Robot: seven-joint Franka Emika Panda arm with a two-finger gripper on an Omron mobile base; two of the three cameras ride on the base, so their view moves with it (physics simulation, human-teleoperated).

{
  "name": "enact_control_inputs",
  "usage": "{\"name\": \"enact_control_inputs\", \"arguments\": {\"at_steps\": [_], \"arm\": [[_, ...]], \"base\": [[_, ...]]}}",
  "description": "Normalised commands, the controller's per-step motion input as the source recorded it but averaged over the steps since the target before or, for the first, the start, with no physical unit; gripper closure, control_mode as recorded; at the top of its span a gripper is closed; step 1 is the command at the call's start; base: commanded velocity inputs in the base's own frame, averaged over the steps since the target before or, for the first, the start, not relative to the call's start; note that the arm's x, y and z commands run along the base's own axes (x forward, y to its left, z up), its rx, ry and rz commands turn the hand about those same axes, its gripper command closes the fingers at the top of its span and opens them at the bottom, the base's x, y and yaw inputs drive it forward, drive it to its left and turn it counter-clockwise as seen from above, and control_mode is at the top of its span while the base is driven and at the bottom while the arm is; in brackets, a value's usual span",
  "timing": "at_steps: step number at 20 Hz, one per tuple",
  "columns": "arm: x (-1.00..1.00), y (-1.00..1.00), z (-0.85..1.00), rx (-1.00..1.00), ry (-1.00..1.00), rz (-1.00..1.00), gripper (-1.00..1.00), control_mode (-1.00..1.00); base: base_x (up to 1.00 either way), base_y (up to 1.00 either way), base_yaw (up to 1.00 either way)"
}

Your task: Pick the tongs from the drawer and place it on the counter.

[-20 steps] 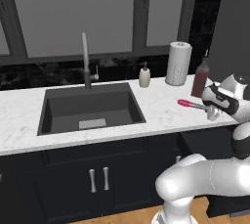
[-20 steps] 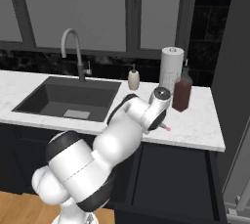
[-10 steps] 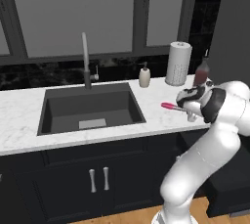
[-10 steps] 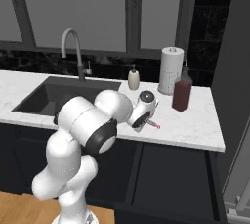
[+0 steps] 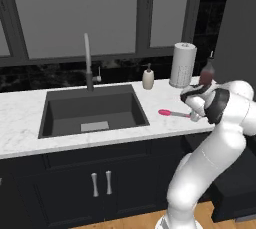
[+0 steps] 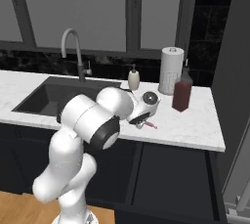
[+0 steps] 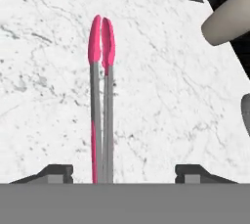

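The tongs [image 7: 100, 96], with pink ends and thin grey arms, lie flat on the white marble counter [image 7: 171, 110], free of the fingers. My gripper [image 7: 124, 173] is open just above their handle end, and the tongs lie closer to the left fingertip [image 7: 58, 171]. In the left base view the tongs [image 5: 172, 113] rest right of the sink with the gripper [image 5: 192, 115] over their right end. In the right base view, the gripper [image 6: 141, 120] covers all but a pink tip of the tongs [image 6: 152, 126]. The dark drawer [image 6: 176, 179] sits below the counter; its inside is in view.
A dark sink [image 5: 92, 110] with a grey faucet [image 5: 87, 58] lies to the left. Behind the tongs stand a soap dispenser [image 5: 148, 78], a paper towel roll [image 5: 182, 65] and a dark red bottle [image 6: 181, 93]. The counter's front edge [image 6: 185, 142] is close.
The jaws have gone from shut to open and let go of the tongs, which now lie on the counter. The arm swung left and lowered the tongs on the way.
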Motion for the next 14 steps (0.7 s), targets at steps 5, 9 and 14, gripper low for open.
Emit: {"name": "enact_control_inputs", "arguments": {"at_steps": [5, 9, 14], "arm": [[-0.63, -0.11, 0.94, 0.00, -0.14, 0.01, -1.00, -1.00], [-0.78, 0.08, 1.00, 0.00, -0.11, 0.10, -1.00, -1.00], [-0.91, 0.31, 0.62, -0.03, -0.14, 0.06, -1.00, -1.00]], "base": [[0.00, 0.00, 0.00], [0.00, 0.00, 0.00], [0.00, 0.00, 0.00]]}}
